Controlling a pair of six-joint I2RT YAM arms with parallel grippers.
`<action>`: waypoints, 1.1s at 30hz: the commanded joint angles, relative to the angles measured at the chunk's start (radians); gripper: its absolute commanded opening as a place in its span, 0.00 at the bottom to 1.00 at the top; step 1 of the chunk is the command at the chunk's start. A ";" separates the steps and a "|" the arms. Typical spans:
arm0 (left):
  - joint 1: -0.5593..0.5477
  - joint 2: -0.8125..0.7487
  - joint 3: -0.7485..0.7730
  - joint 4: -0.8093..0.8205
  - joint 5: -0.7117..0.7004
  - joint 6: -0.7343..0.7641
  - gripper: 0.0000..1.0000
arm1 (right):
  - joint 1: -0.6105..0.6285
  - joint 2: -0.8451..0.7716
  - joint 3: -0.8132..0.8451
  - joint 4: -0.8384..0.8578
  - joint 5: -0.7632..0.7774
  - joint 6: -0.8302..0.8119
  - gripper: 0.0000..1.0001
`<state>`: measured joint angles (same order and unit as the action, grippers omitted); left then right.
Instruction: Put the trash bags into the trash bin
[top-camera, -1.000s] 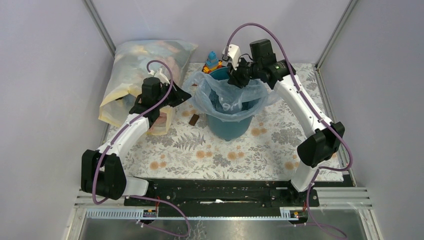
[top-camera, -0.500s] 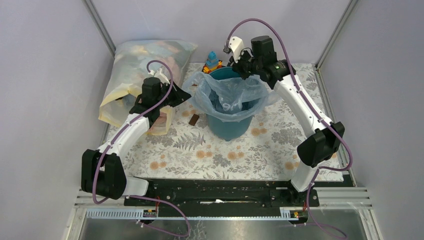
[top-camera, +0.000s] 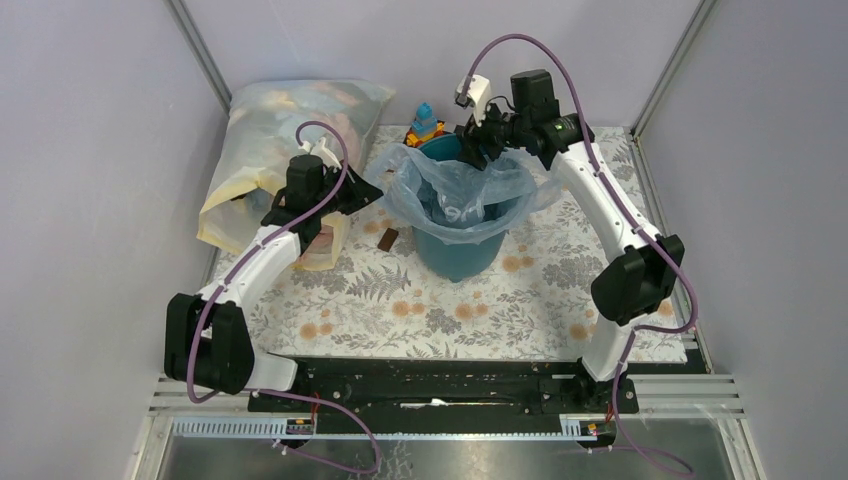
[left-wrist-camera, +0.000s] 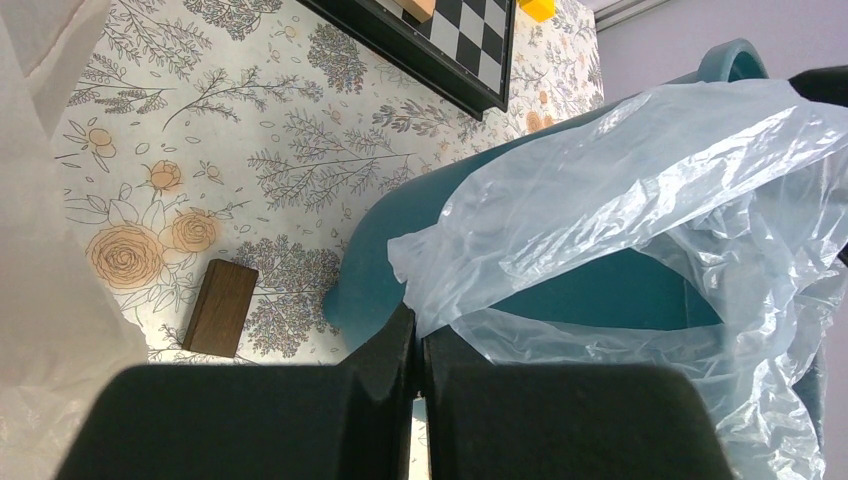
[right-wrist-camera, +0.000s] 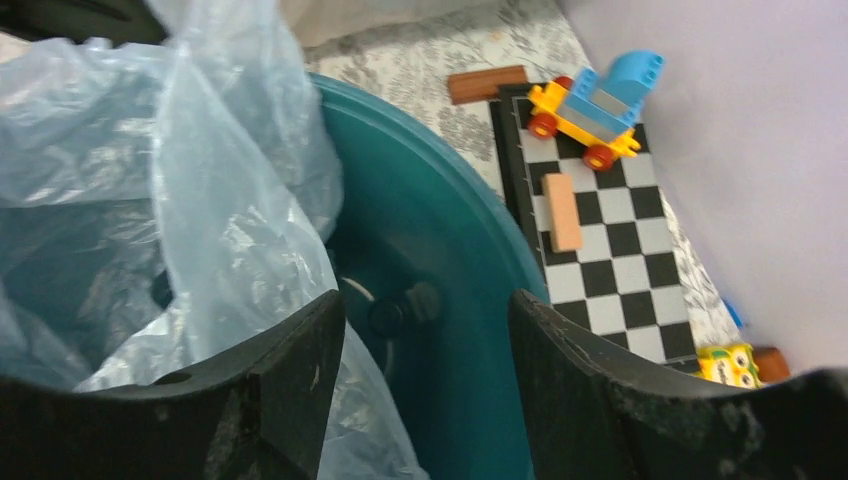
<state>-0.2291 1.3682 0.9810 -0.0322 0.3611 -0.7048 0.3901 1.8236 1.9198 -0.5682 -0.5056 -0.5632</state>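
Note:
The dark teal trash bin (top-camera: 462, 250) stands mid-table with the pale blue translucent trash bag (top-camera: 455, 185) draped inside it and over its rim. My left gripper (top-camera: 372, 190) is shut on the bag's left edge, just left of the bin; in the left wrist view (left-wrist-camera: 417, 335) the film (left-wrist-camera: 620, 190) runs from between the closed jaws over the bin (left-wrist-camera: 375, 260). My right gripper (top-camera: 478, 148) is open and empty above the bin's far rim; in the right wrist view (right-wrist-camera: 428, 312) its jaws straddle the teal rim (right-wrist-camera: 450, 260), with the bag (right-wrist-camera: 180, 200) to the left.
A large cloudy yellow-edged bag stuffed with items (top-camera: 280, 150) lies at the back left. A small brown block (top-camera: 388, 239) lies left of the bin. A checkerboard (right-wrist-camera: 600, 240) with a toy car (right-wrist-camera: 590, 105) and blocks sits behind the bin.
My right gripper has moved slightly toward the back, open. The left arm has held still on the bag.

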 joint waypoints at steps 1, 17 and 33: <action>0.005 0.002 0.025 0.053 -0.005 0.010 0.03 | 0.006 -0.014 0.036 -0.045 -0.162 -0.035 0.68; 0.005 0.009 0.024 0.058 0.006 0.012 0.03 | 0.006 0.039 0.068 -0.153 -0.082 -0.084 0.25; 0.005 0.021 0.029 0.044 0.002 0.016 0.03 | -0.069 0.034 0.091 0.157 0.009 0.206 0.00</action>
<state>-0.2291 1.3834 0.9810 -0.0280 0.3618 -0.7048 0.3729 1.8637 1.9755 -0.5354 -0.4179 -0.4725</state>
